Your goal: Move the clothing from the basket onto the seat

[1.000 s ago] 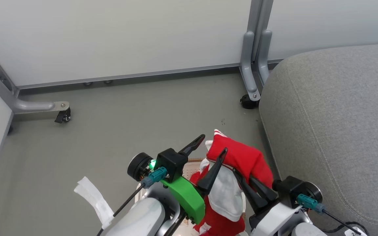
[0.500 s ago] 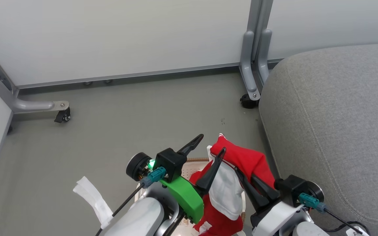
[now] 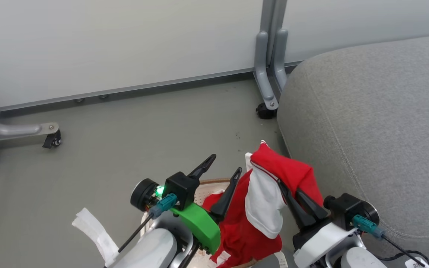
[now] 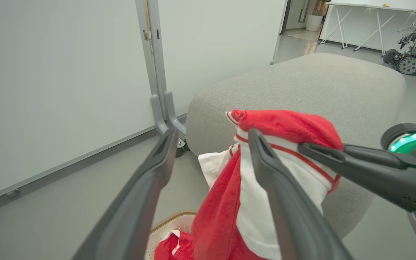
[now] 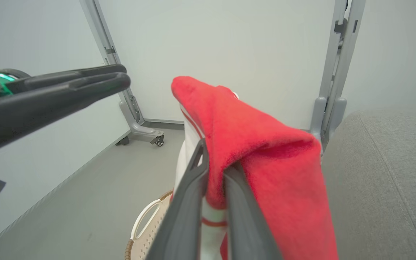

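Open grey floor (image 3: pixel 132 130) runs from the white partition panels (image 3: pixel 125 44) towards the robot. It is bounded on the right by the rounded edge of a large light grey fabric-upholstered seat (image 3: pixel 378 123) with a stitched seam. A grey metal partition leg (image 3: pixel 264 93) on a black castor stands just beside the seat's far corner. Low between the two arms sits an oval cream-white perforated plastic basket (image 3: pixel 204 189) with a brown woven-look rim and a white handle; red cloth with white stripes lies inside it. The right end effector (image 3: pixel 288 186) is clamped narrowly on a bright red garment (image 3: pixel 292 172) of soft, napped fabric with a white panel and red-striped trim. The fabric folds over its dark fingers, raised above the basket and just beside the seat's edge, not on the cushion. Its lower end hangs towards the basket; whether it touches the cloth there cannot be told. The left end effector (image 3: pixel 226 163) is spread wide and holds nothing. One of its fingers crosses in front of the white panel, and contact there cannot be judged.
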Robot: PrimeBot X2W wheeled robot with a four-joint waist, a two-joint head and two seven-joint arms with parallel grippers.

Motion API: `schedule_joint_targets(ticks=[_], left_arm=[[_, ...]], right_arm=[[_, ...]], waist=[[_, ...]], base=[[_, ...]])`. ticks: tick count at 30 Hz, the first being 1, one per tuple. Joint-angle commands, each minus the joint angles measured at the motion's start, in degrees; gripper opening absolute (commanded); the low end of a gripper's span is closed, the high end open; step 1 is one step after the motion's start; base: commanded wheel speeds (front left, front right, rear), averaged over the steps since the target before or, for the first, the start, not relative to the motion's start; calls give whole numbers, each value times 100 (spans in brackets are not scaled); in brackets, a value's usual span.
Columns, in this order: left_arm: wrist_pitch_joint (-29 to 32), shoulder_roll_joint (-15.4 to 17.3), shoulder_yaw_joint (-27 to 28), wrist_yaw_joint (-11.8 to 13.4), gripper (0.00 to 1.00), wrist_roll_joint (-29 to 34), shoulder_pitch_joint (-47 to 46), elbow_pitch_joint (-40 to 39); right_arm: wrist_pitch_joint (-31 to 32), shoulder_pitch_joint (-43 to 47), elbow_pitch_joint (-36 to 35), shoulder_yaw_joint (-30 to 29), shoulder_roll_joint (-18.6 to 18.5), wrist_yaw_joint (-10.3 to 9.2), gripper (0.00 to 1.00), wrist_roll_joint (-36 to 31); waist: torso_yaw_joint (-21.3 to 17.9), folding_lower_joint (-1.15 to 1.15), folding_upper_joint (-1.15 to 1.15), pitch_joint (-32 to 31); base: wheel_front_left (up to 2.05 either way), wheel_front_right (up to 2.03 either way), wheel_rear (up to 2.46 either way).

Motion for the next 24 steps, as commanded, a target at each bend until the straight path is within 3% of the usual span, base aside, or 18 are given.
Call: schedule_joint_targets(ticks=[1,9,16,24], left_arm=[[-60,59,40,56,100,-28,100,-27],[-254,91,165,218,100,-122,283,-47],[-410,16,107,206,100,-78,386,-11],[-487,-25,28,179,100,-16,334,120]], right_arm=[[-20,73,-88,-66,-18,0,0,-51],[-20,313,-465,-409,-144,0,0,-225],[-20,697,-793,-751,-332,0,0,-233],[-20,909,-1083,-1022,-368,0,0,-323]], waist=[[-270,0,0,21],[-1017,0,0,106],[-1613,0,0,163],[-1907,0,0,223]], base=[[0,0,0],[0,0,0],[0,0,0],[0,0,0]])
